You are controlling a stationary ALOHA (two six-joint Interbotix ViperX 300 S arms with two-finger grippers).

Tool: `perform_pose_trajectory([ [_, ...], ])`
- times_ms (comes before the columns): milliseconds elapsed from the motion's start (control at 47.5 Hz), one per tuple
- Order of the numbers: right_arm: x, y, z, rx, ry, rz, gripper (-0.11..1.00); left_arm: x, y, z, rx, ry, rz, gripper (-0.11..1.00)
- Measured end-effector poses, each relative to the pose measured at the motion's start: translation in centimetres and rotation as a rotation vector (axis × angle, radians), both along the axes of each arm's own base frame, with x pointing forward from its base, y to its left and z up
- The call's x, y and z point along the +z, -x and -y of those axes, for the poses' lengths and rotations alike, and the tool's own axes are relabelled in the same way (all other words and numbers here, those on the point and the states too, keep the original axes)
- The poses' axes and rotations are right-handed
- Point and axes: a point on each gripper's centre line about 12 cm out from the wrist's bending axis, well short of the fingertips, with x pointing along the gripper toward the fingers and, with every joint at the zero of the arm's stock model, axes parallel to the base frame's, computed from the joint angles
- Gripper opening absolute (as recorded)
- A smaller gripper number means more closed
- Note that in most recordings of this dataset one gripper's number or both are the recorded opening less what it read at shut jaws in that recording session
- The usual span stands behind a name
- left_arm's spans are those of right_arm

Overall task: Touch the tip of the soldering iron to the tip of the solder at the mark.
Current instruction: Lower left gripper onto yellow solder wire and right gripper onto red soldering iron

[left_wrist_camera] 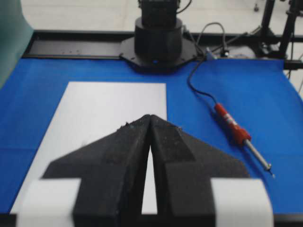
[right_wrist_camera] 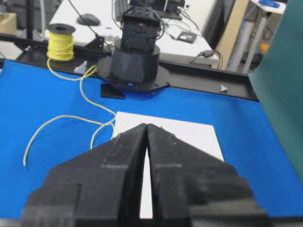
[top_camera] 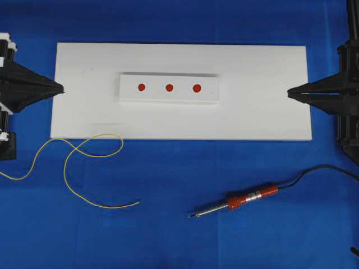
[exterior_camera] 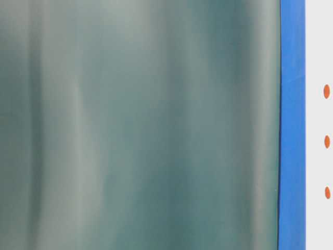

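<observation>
The soldering iron (top_camera: pixel 238 202) lies on the blue cloth at the front right, its dark tip pointing left; it also shows in the left wrist view (left_wrist_camera: pixel 236 135). The solder (top_camera: pixel 73 149), a thin yellow wire, curls at the front left with its free end near the middle front; the right wrist view shows it (right_wrist_camera: pixel 61 118) too. Three red marks (top_camera: pixel 169 87) sit on a raised white block (top_camera: pixel 168 96). My left gripper (top_camera: pixel 61 89) is shut and empty at the board's left edge. My right gripper (top_camera: pixel 289 92) is shut and empty at the board's right edge.
A white board (top_camera: pixel 252 112) lies across the blue cloth. The iron's black cord (top_camera: pixel 320 171) runs off to the right. A yellow solder spool (right_wrist_camera: pixel 61 40) stands beside the far arm's base. The table-level view is mostly blocked by a green-grey sheet (exterior_camera: pixel 140 125).
</observation>
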Motion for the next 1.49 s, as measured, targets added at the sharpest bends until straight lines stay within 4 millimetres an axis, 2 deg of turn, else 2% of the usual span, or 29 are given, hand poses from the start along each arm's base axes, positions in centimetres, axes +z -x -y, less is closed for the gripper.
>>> perform_pose_trajectory([
  [126,-0.1,-0.2,-0.8,0.039,-0.012,-0.032,-0.06,0.0,0.0,0.8,-0.042,0.001,-0.002,0.0],
  [337,-0.3,-0.8,-3.1,0.148,-0.013,-0.138,-0.06,-0.4,0.0,3.0,-0.152,-0.001,-0.017,0.0],
  [568,-1.4,-1.0,-5.3,0.247,-0.061,-0.206,-0.04,-2.1,-0.5,5.3,-0.253,-0.018,-0.091,0.0],
  [631,-1.8,-1.1,-5.9,0.27,-0.083,-0.229,0.01,-2.6,-0.8,5.7,-0.268,-0.013,-0.118,0.03],
  [695,-2.2,-1.3,-6.4,0.288,-0.101,-0.254,0.11,-3.4,-1.1,6.1,-0.283,-0.014,-0.152,0.17],
  [821,-3.2,-1.6,-7.4,0.317,-0.14,-0.31,0.46,-4.8,-1.8,7.1,-0.316,-0.008,-0.211,0.58],
  [905,-4.4,-2.0,-8.2,0.334,-0.164,-0.373,0.72,-6.0,-2.2,7.8,-0.337,0.004,-0.267,0.8],
  [947,-5.2,-2.2,-8.7,0.341,-0.173,-0.409,0.83,-6.8,-2.4,8.2,-0.347,0.012,-0.301,0.88],
  [1010,-6.6,-2.6,-9.2,0.342,-0.177,-0.472,0.95,-7.8,-2.7,8.7,-0.36,0.022,-0.34,0.89],
  [1137,-8.6,-3.2,-9.7,0.335,-0.184,-0.559,0.91,-9.4,-3.1,9.7,-0.384,0.047,-0.382,0.88],
  [1242,-10.4,-3.4,-10.3,0.342,-0.179,-0.607,0.92,-10.9,-3.5,10.8,-0.413,0.048,-0.402,0.88],
  [1494,-14.3,-3.5,-11.2,0.359,-0.196,-0.608,0.92,-15.0,-4.8,12.4,-0.439,0.034,-0.46,0.87],
])
